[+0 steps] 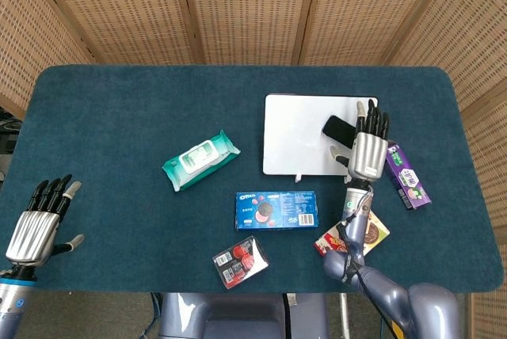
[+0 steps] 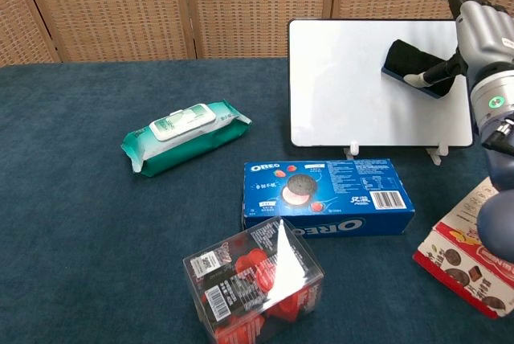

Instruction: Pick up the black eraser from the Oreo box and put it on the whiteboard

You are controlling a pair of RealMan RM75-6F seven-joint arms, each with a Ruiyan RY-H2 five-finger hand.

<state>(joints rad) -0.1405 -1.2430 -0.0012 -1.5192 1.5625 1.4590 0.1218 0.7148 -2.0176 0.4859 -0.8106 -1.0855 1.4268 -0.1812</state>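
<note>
Scanning left to right: left hand [image 1: 36, 224] sits at lower left of the head view, released, fingers apart, holding nothing, well apart from everything. Green wipes pack [image 1: 200, 158] left of centre on the bench [image 1: 119, 109], label too small to read. Clear box of red items [image 2: 255, 284] at lower centre. Blue Oreo box [image 2: 328, 197] in the middle, "OREO" readable on top and front edge, nothing lying on it. Whiteboard [image 2: 345, 79] upper right, blank. Black eraser [image 2: 411, 64] lies on the whiteboard's upper right part, long axis slanting down toward frame right. Right hand [image 1: 367, 149] just right of the eraser and slightly below it, fingers extended and apart, not gripping; the thumb tip seems to touch or sit just beside the eraser's lower right end, can't tell which. Right hand is far nearer than the left. Purple packet [image 1: 405, 174] right of the hand, text unreadable. Cookie box [image 2: 466, 268] at lower right. Judgement: placing looks done; any next move just means pulling the right hand away rightward, off the eraser.
</note>
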